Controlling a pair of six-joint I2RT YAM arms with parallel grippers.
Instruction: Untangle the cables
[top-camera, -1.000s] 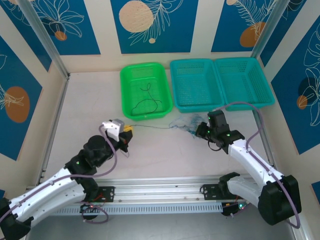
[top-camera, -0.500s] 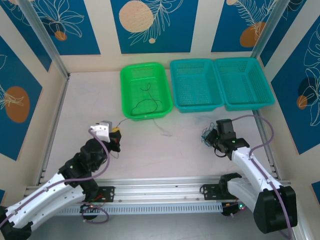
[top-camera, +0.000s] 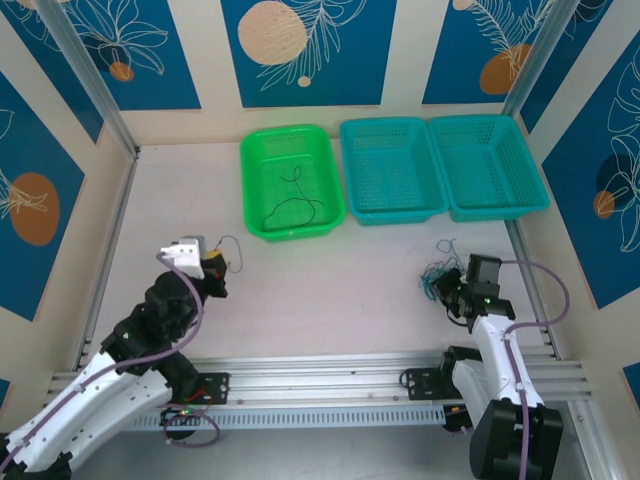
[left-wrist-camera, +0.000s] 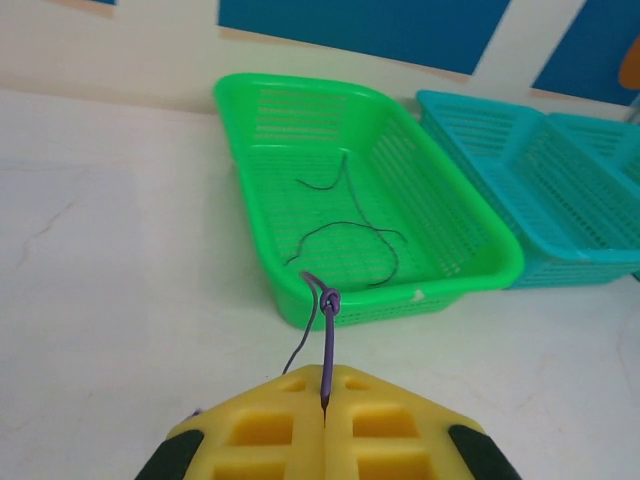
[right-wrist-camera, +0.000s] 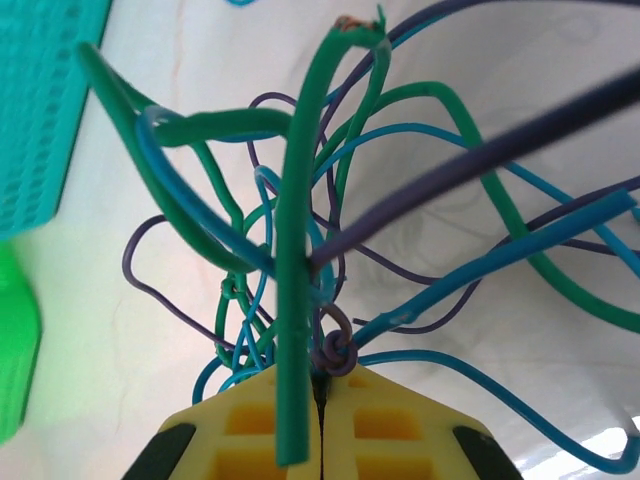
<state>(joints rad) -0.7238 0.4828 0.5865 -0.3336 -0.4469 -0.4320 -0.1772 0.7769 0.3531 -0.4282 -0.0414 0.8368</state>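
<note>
**Both closed: left gripper (top-camera: 213, 272) on a purple strand (left-wrist-camera: 327, 330), right gripper (top-camera: 447, 290) on the tangle of cables (top-camera: 436, 270)**

My left gripper sits at the left of the table (top-camera: 330, 280), pads pinched together on that single strand, near the green basket (top-camera: 248, 190). Two black strands (left-wrist-camera: 350, 235) lie loose inside the basket. My right gripper, at the table's right edge, is clamped on the green, blue and purple tangle. I can't quite tell which strands it actually pinches.
</note>
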